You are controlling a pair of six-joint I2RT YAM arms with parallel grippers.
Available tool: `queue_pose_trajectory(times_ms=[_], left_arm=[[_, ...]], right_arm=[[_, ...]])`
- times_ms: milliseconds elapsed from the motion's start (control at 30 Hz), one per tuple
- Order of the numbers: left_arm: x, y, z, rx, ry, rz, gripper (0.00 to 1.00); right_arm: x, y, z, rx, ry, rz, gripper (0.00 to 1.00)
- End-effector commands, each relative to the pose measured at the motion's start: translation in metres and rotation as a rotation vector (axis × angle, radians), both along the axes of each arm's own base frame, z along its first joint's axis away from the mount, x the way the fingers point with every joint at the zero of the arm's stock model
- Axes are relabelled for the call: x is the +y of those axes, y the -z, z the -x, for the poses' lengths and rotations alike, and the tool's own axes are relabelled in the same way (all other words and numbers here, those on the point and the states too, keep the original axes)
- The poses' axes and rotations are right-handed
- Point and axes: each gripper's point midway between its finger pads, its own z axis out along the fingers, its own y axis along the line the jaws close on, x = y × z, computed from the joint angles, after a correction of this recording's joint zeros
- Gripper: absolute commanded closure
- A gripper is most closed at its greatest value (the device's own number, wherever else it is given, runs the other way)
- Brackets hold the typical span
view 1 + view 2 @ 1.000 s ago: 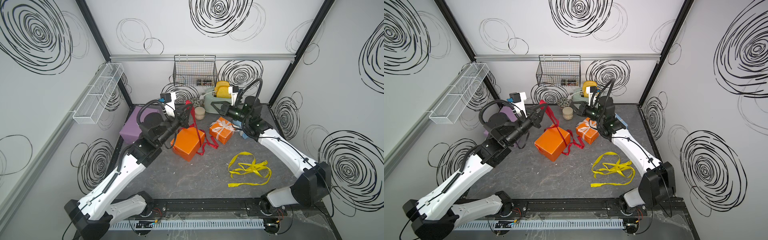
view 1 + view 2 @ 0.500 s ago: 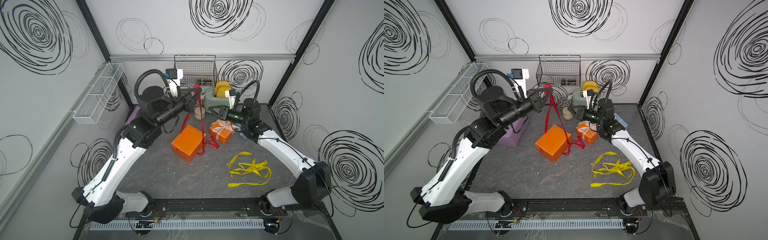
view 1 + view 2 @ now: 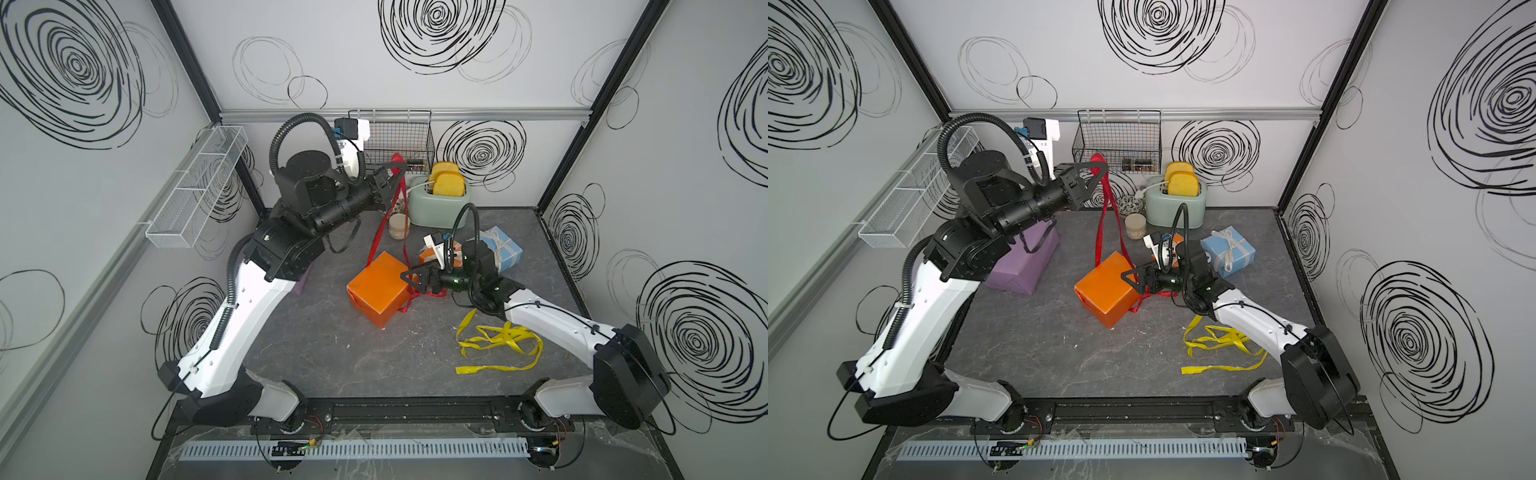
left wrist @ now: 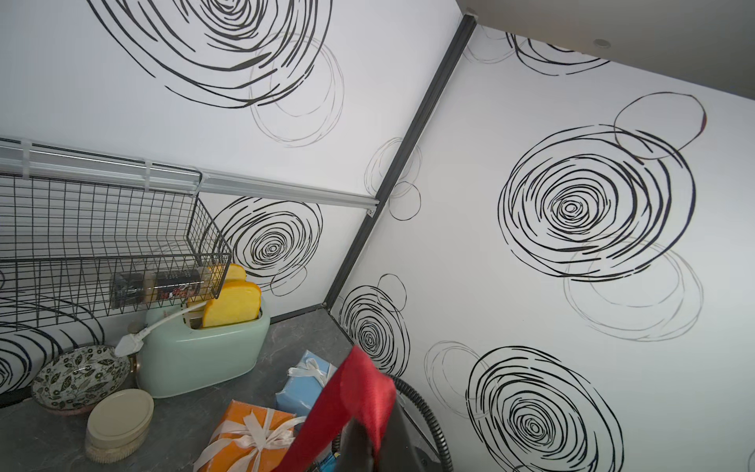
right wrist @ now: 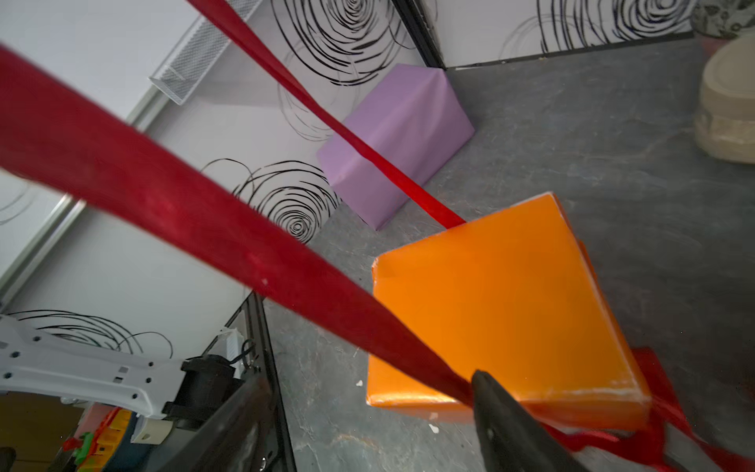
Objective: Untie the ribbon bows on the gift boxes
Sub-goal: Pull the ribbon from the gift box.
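As the left gripper [image 3: 400, 166] pinches it, the red ribbon [image 3: 381, 226] rises steeply.

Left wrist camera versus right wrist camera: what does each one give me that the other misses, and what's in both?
Left wrist only: the toaster, plus the blue box and the small orange box, each under a tied white bow.
Right wrist only: the lilac box and the large orange box.
Both: the red ribbon and the cream jar.
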Motion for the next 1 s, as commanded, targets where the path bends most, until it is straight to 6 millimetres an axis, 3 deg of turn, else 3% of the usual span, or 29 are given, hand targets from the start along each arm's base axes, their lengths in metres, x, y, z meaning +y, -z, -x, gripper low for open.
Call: queue_pose_trajectory(times_ms=[0,33,133,233,300,567,667,700,833,900,967], left_arm=[[0.002,-0.013,0.001,-0.022,-0.001,0.026,1.0],[0.002,-0.014,0.001,-0.024,-0.001,0.027,1.0],[0.003,-0.011,0.0,-0.018,-0.006,0.023,1.0],[0.003,-0.003,0.0,-0.011,-0.006,0.018,1.0],[0.005,0.005,0.0,-0.004,-0.007,0.017,1.0],[0.014,0.025,-0.001,0.018,-0.009,0.033,1.0],[0.015,0.026,-0.002,0.019,-0.012,0.034,1.0],[0.016,0.025,-0.002,0.018,-0.016,0.035,1.0],[0.02,0.024,-0.004,0.02,-0.026,0.036,1.0],[0.019,0.024,-0.003,0.021,-0.022,0.039,1.0],[0.019,0.022,-0.002,0.021,-0.02,0.043,1.0]], right_arm=[[0.009,-0.008,-0.009,-0.078,0.019,0.004,0.27],[0.012,-0.006,-0.009,-0.067,0.015,0.01,0.36],[0.016,-0.003,-0.015,-0.039,0.025,0.022,0.76],[0.012,-0.015,-0.023,-0.015,0.069,0.003,0.96],[0.01,-0.034,-0.025,-0.048,0.082,-0.046,1.0],[0.015,-0.123,-0.03,-0.168,0.089,-0.183,1.0],[0.016,-0.13,-0.031,-0.157,0.079,-0.151,1.0],[0.015,-0.125,-0.029,-0.155,0.077,-0.128,0.93],[0.001,-0.08,-0.015,-0.169,0.088,-0.08,0.46],[-0.004,-0.054,-0.006,-0.177,0.078,-0.074,0.29],[-0.006,-0.031,0.001,-0.163,0.064,-0.051,0.23]])
